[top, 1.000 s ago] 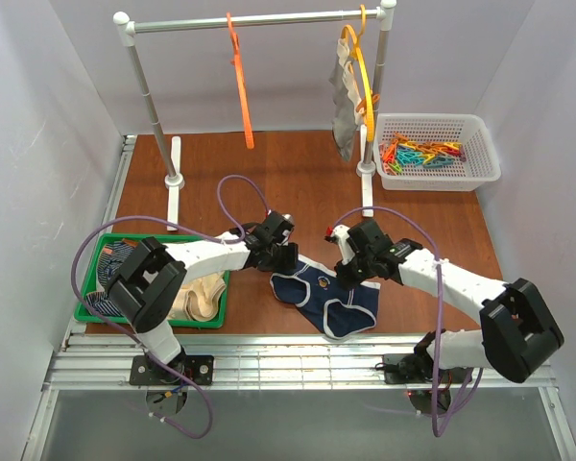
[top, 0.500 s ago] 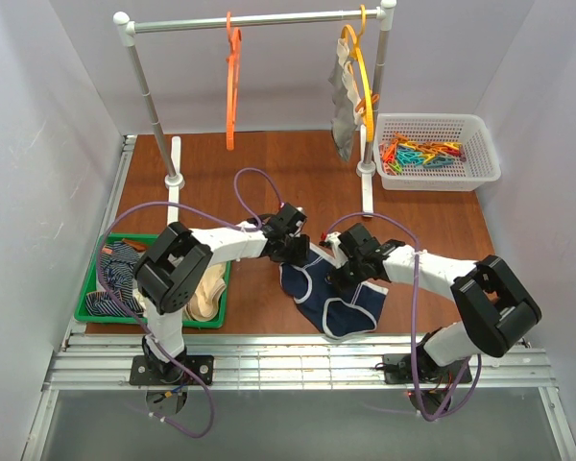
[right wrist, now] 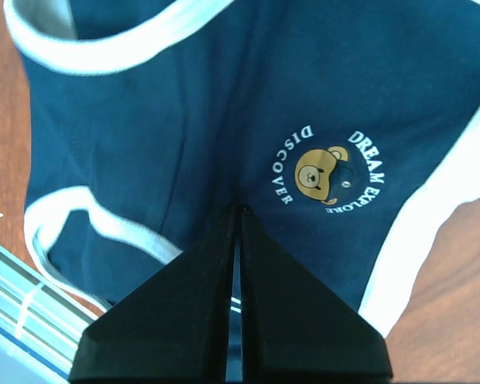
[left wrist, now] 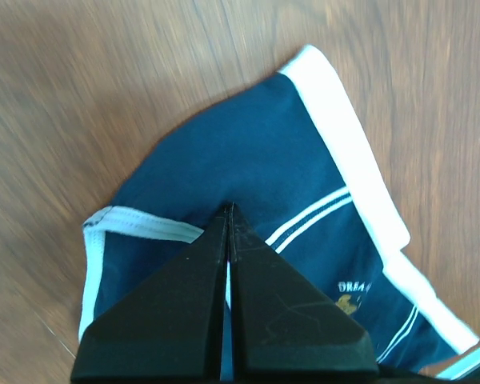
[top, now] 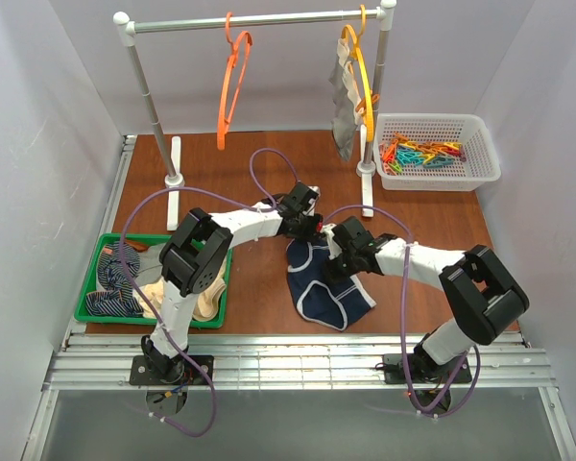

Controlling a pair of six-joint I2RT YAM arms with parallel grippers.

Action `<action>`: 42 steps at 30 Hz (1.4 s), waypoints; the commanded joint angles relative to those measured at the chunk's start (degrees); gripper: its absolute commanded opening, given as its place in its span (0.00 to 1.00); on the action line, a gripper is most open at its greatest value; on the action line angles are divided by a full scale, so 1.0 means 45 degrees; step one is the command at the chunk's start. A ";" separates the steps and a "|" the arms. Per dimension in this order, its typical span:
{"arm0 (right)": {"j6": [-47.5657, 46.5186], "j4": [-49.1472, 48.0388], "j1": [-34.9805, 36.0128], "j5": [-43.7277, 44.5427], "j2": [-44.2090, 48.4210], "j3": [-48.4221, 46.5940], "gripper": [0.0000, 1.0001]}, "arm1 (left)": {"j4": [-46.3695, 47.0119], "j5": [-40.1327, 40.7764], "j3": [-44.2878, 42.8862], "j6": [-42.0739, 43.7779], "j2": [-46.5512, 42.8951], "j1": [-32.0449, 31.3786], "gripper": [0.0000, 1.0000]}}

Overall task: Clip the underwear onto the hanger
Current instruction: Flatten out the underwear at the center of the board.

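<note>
The navy underwear point(top: 324, 288) with white piping lies partly bunched on the brown table, its top edge raised between my two grippers. My left gripper point(top: 312, 229) is shut on its upper edge; in the left wrist view the closed fingertips point(left wrist: 230, 210) pinch the navy fabric point(left wrist: 248, 160). My right gripper point(top: 340, 255) is shut on the cloth beside it; in the right wrist view its tips point(right wrist: 240, 210) pinch the fabric point(right wrist: 184, 104) just below a bear print. The red-orange hanger point(top: 232, 82) hangs empty on the rail, far behind both grippers.
A yellow-orange hanger with grey underwear point(top: 350, 96) hangs at the rail's right end. A white basket point(top: 470, 123) of coloured clips stands at the back right. A green tray point(top: 86, 312) of other underwear sits at the front left. The rack's white feet point(top: 176, 182) stand on the table.
Both grippers have moved toward the back and closer together, dragging the navy underwear with them. The red-orange hanger has swung and turned on the rail.
</note>
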State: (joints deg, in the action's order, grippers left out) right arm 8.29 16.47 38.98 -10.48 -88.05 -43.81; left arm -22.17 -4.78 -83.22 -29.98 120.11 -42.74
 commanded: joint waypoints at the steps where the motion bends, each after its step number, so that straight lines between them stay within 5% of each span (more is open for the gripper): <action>1: -0.0320 -0.0202 0.0457 -0.0248 -0.0609 -0.0205 0.01 | -0.0483 0.0456 -0.0276 0.0548 0.0456 0.0220 0.00; 12: 0.0226 -0.1120 0.0634 -0.2279 -0.1546 -0.1240 0.01 | -0.0112 0.0631 -0.0706 0.1095 0.0652 0.0592 0.00; 19: 0.0246 -0.1160 0.0615 -0.1501 -0.0007 -0.1222 0.01 | 0.0045 0.1549 -0.0940 0.1270 -0.0536 0.0611 0.00; 22: 0.0266 -0.1082 0.0595 -0.0876 0.1146 -0.0812 0.01 | 0.0045 0.1803 -0.0727 0.1232 -0.1395 0.0631 0.18; 29: 0.0442 -0.0925 0.0478 0.0160 0.2243 0.0322 0.01 | 0.0240 0.1842 0.2060 0.0374 -0.3834 0.0553 0.28; 31: 0.0423 -0.0906 0.0361 0.0239 0.2106 0.0303 0.01 | 0.0473 0.1959 0.2845 0.0061 -0.4482 0.0339 0.26; 35: 0.0286 -0.0945 0.0185 0.0278 0.1580 -0.0029 0.01 | 0.0592 0.1941 0.4233 -0.0505 -0.5422 0.0006 0.00; 42: 0.0012 -0.1160 -0.0166 0.0434 0.0876 -0.0966 0.01 | 0.0689 0.1861 0.5075 -0.1326 -0.5501 -0.0521 0.00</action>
State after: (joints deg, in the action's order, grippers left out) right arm 9.65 12.53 39.03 -9.41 -82.96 -44.40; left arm -19.75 2.81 -60.58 -33.63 96.44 -44.25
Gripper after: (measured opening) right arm 0.015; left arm 0.001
